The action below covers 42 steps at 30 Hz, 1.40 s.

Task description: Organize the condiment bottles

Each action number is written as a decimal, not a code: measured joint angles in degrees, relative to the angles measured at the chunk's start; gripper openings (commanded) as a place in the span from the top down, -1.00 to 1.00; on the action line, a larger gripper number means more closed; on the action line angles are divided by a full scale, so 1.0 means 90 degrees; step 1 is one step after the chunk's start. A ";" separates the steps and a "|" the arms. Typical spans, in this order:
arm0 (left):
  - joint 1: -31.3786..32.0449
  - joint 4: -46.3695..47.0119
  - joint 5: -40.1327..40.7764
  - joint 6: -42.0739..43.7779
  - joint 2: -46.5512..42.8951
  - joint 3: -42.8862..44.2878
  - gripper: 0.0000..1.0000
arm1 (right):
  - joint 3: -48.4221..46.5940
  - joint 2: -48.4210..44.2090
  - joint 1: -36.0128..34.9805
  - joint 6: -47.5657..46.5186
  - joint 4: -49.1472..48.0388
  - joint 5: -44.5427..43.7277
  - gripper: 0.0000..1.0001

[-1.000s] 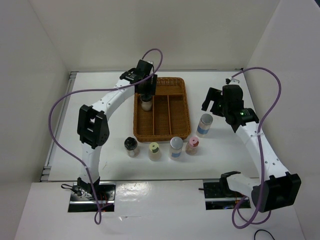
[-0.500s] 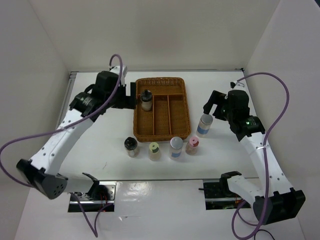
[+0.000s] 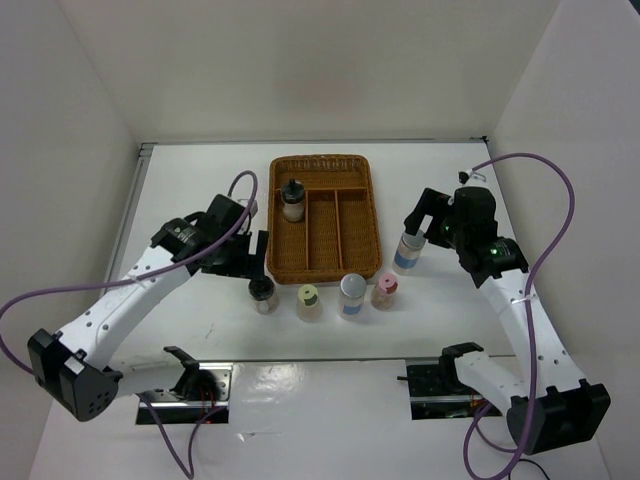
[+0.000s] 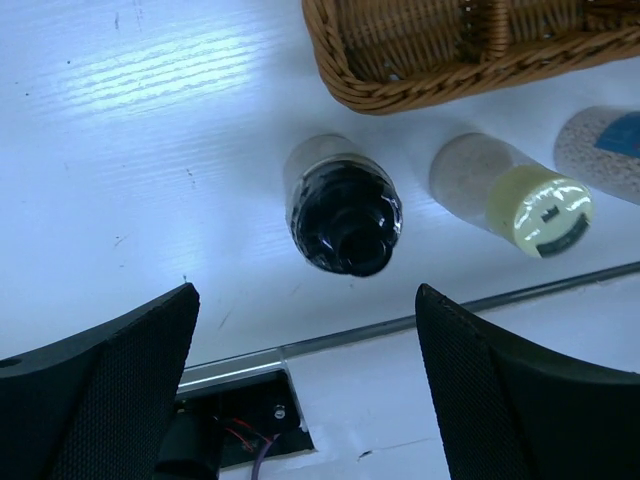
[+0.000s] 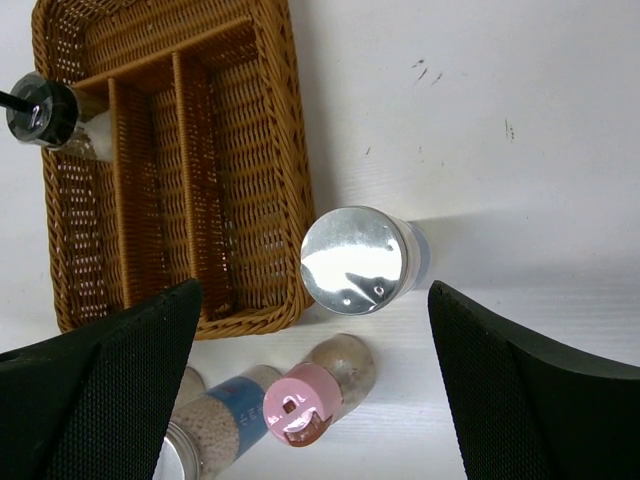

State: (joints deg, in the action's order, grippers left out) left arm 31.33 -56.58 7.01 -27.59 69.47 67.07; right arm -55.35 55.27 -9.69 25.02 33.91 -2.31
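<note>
Well, left hand (image 4: 305,300) spread wide over a dark-capped shaker (image 4: 343,215), right hand (image 5: 315,290) likewise over a grey-topped cylinder (image 5: 355,260) — label mostly hidden; second cylinder (image 5: 235,405) cut off at the edge.

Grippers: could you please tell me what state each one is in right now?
Left gripper: open, holding nothing, with the dark-capped shaker below it.
Right gripper: open, holding nothing, with the grey-topped bottle below it.

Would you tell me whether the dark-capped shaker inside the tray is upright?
Upright: the dark-capped shaker stands cap-up in the wicker tray, leftmost compartment.
</note>
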 measured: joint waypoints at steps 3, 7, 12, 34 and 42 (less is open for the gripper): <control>0.0039 0.0036 -0.0175 -0.0078 -0.0330 -0.0083 -0.85 | 0.0022 0.0002 0.0000 0.0005 -0.0002 0.0002 -0.95; 0.0189 0.0075 -0.0304 -0.0138 -0.0333 -0.0121 -0.79 | 0.0036 0.0007 0.0000 0.0005 -0.0002 0.0000 -0.95; 0.0466 0.0143 -0.0267 -0.0240 -0.0041 -0.0131 -0.79 | 0.0036 0.0007 0.0000 0.0005 -0.0002 -0.0002 -0.95; 0.0736 0.0508 0.0287 -0.0631 0.0716 -0.0216 -0.24 | 0.0039 0.0007 0.0000 0.0002 -0.0002 -0.0012 -0.95; 0.0736 0.0578 0.0279 -0.0641 0.0733 -0.0345 0.00 | 0.0039 0.0005 0.0000 0.0002 -0.0002 -0.0012 -0.95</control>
State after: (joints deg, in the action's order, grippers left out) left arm 37.95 -51.37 9.52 -33.36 76.07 63.96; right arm -55.00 55.31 -9.69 25.04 33.89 -2.42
